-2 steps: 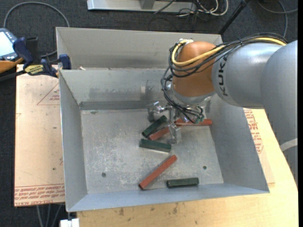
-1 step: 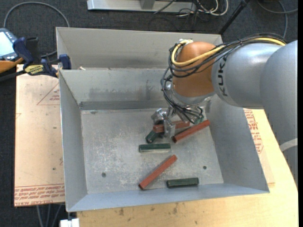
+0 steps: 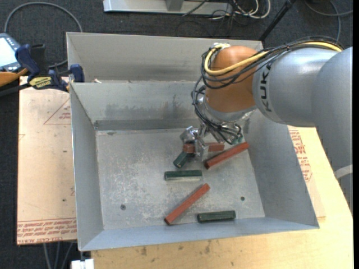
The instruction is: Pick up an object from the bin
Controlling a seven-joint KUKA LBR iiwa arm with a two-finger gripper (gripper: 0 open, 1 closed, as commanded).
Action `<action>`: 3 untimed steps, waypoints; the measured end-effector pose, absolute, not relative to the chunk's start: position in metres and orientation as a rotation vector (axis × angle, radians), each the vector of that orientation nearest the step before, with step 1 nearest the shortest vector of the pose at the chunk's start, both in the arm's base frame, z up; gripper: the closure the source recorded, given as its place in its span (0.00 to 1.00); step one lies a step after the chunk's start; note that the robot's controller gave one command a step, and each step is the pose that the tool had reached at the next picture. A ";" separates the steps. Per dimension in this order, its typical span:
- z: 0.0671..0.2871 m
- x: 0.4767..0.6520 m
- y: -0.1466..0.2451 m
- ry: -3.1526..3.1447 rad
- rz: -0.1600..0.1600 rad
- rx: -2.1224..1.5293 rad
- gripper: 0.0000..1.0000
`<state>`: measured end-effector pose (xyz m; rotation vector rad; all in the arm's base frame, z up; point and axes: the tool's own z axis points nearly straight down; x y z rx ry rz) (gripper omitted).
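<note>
Grey metal bin point(image 3: 84, 150): open top, sloping walls, flat floor, set in the middle of the frame. Contents are loose stick-shaped pieces lying on the floor, in two colours, dark green and red-brown.

Arm point(image 3: 303, 88): enters from the right of the frame, with its orange cover point(image 3: 230, 80) over the upper right part of the bin floor. The fingers point(image 3: 197, 143) point down into the bin just above the frame's centre, low among a small cluster of pieces. How far they stand open cannot be told from this angle, nor whether anything sits between them.

Cluster at the fingers:
- small red-brown block point(image 3: 189, 148), directly at their left side; touching or just beside, not determinable
- short dark green piece point(image 3: 182, 161), tilted, immediately below and left of the block and apparently in contact with it
- red stick point(image 3: 226, 156), on a slant just to the right, its lower end near the fingers and its upper end toward the right wall

Remaining contents:
- long dark green stick point(image 3: 183, 175), lying level just below the cluster and apart from it
- long red-brown stick point(image 3: 187, 203), lying diagonally in the lower middle of the floor
- second dark green stick point(image 3: 216, 216), level, near the front wall, just right of the red-brown stick
</note>
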<state>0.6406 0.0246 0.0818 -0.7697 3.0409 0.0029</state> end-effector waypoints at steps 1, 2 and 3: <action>0.118 0.642 0.026 3.039 0.001 -0.768 1.00; 0.196 0.645 0.026 3.035 -0.003 -0.763 1.00; 0.196 0.646 0.027 3.043 0.001 -0.762 1.00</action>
